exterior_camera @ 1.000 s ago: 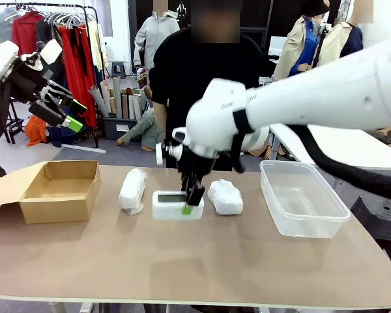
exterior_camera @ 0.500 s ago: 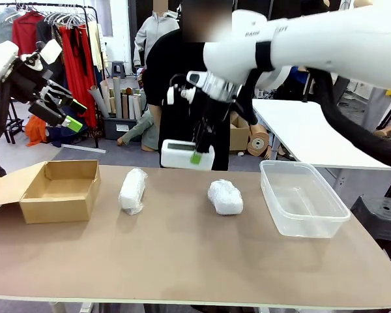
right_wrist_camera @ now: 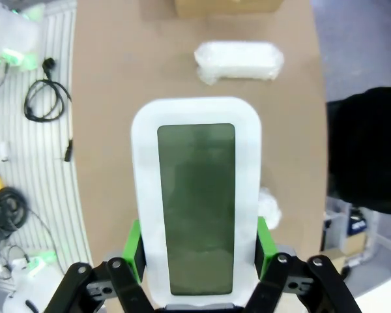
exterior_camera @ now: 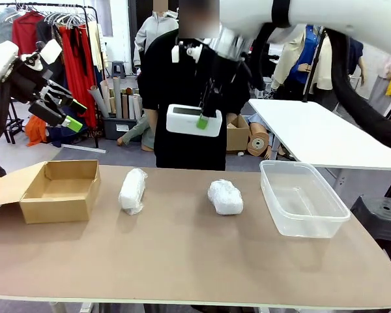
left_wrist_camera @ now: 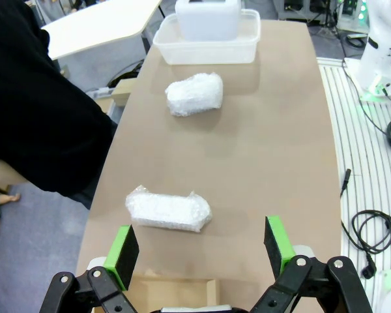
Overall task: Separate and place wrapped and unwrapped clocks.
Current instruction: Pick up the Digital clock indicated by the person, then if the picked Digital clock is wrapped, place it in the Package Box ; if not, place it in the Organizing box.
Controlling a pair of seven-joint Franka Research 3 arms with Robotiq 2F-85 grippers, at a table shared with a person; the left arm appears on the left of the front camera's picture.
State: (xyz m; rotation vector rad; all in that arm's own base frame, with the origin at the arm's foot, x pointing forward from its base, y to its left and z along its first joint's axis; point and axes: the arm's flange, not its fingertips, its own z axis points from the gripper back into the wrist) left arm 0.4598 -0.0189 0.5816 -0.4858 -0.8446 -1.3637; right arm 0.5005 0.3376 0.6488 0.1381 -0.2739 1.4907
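Note:
The bare white clock (exterior_camera: 190, 120) with its grey screen hangs high above the table's far middle, and my right gripper (exterior_camera: 204, 121) is shut on it. In the right wrist view the clock (right_wrist_camera: 196, 202) stands between the green pads (right_wrist_camera: 134, 248), screen toward the camera. Two wrapped clocks in crinkly white wrap lie on the table, one left of centre (exterior_camera: 132, 190) and one right of centre (exterior_camera: 225, 197). My left gripper (exterior_camera: 60, 108) hangs open, high at the far left above the cardboard box. Its wrist view shows both bundles (left_wrist_camera: 168, 210) (left_wrist_camera: 194, 93) below its spread fingers (left_wrist_camera: 122, 255).
An open brown cardboard box (exterior_camera: 58, 190) sits at the table's left end. A clear plastic tub (exterior_camera: 303, 197) stands at the right end. A person in black (exterior_camera: 182, 85) stands at the far edge, right behind the lifted clock.
My right gripper has lifted the bare clock off the table from between the two bundles, up and slightly right. The left arm has not moved.

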